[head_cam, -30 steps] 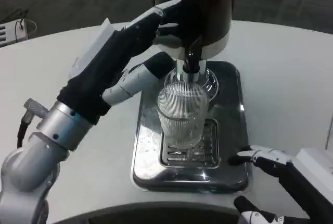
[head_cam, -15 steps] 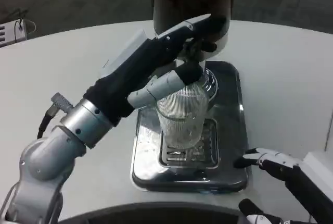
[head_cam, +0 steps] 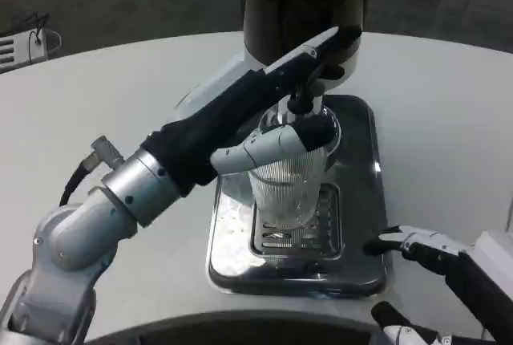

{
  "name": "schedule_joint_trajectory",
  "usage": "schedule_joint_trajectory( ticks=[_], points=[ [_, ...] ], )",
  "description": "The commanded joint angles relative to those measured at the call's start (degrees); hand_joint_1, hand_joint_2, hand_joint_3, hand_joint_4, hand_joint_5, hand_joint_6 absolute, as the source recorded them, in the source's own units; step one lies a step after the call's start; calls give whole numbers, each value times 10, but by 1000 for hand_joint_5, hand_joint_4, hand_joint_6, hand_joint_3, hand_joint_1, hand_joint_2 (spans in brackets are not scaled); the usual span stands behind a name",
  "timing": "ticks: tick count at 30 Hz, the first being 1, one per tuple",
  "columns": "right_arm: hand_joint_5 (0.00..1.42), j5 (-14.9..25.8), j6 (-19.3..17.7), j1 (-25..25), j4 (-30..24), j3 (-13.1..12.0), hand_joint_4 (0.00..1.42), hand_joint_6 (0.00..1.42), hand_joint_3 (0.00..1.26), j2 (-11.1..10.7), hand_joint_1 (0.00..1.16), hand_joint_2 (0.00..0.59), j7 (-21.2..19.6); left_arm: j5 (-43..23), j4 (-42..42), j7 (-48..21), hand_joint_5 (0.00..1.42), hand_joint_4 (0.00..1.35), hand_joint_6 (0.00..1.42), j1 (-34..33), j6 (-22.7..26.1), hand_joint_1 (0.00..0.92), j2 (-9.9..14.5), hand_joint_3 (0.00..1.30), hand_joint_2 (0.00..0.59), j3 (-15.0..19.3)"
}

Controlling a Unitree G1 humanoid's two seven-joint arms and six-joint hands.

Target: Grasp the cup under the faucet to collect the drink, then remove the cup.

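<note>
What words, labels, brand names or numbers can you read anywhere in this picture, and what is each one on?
None can be read.
The dark dispenser shows no legible label.
The ribbed glass cup and the steel drip tray carry no print.
The left hand and right hand show no markings.
The device at the left edge is too small and blurred to read.
</note>
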Motion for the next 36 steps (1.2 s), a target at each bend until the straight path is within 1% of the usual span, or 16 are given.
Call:
schedule_joint_trajectory(
  ticks=[1, 4, 6, 7, 9, 11, 15, 18, 19, 23, 25, 30, 36],
  points=[
    [235, 34, 29, -8, 2, -7, 155, 147, 267, 10, 513, 447, 3, 37, 9, -21, 117, 0, 189, 1, -8, 0, 15, 71, 55, -24],
    [235, 64, 51, -19, 10, -8, 143, 149, 243, 15, 508, 427, 3, 47, 14, -26, 112, 0, 174, -4, -13, 0, 20, 71, 46, -31],
    [228, 81, 64, -26, 15, -9, 123, 159, 205, 17, 512, 405, 3, 51, 15, -28, 112, 0, 172, -7, -16, 0, 24, 71, 42, -36],
    [225, 96, 74, -32, 20, -11, 120, 161, 186, 20, 518, 395, 2, 53, 17, -30, 112, 0, 170, -9, -17, 0, 26, 71, 31, -38],
    [221, 117, 88, -39, 28, -14, 100, 162, 152, 24, 536, 382, -1, 55, 19, -33, 112, 0, 169, -11, -19, 0, 29, 68, 27, -42],
    [210, 135, 99, -46, 34, -17, 79, 163, 101, 27, 566, 346, -7, 57, 21, -35, 112, 0, 169, -13, -21, 0, 32, 66, 23, -46],
    [176, 160, 107, -64, 53, -15, 26, 163, 29, 37, 642, 303, -24, 59, 26, -41, 112, 0, 158, -16, -24, 0, 36, 62, 10, -51],
    [139, 174, 104, -77, 73, -8, 1, 145, 0, 42, 688, 265, -37, 59, 28, -43, 107, 0, 158, -19, -26, 0, 37, 61, 5, -51],
    [126, 178, 100, -84, 85, -4, 0, 144, 0, 43, 702, 266, -43, 59, 29, -43, 106, 0, 158, -20, -27, 0, 37, 61, 4, -51],
    [99, 183, 88, -105, 118, 11, 0, 129, 0, 46, 750, 238, -65, 58, 29, -45, 103, 0, 157, -22, -29, 0, 39, 61, 0, -50],
    [96, 180, 82, -123, 144, 24, 0, 114, 0, 51, 762, 234, -82, 58, 28, -45, 102, 0, 157, -23, -29, 0, 40, 61, 0, -49],
    [80, 177, 69, -155, 190, 47, 0, 111, 0, 57, 773, 226, -114, 58, 26, -46, 101, 0, 157, -24, -29, 0, 43, 61, 0, -49],
    [76, 174, 53, -189, 241, 66, 0, 101, 0, 69, 777, 225, -150, 59, 23, -46, 100, 0, 157, -23, -28, 0, 48, 61, 0, -46]
  ],
)
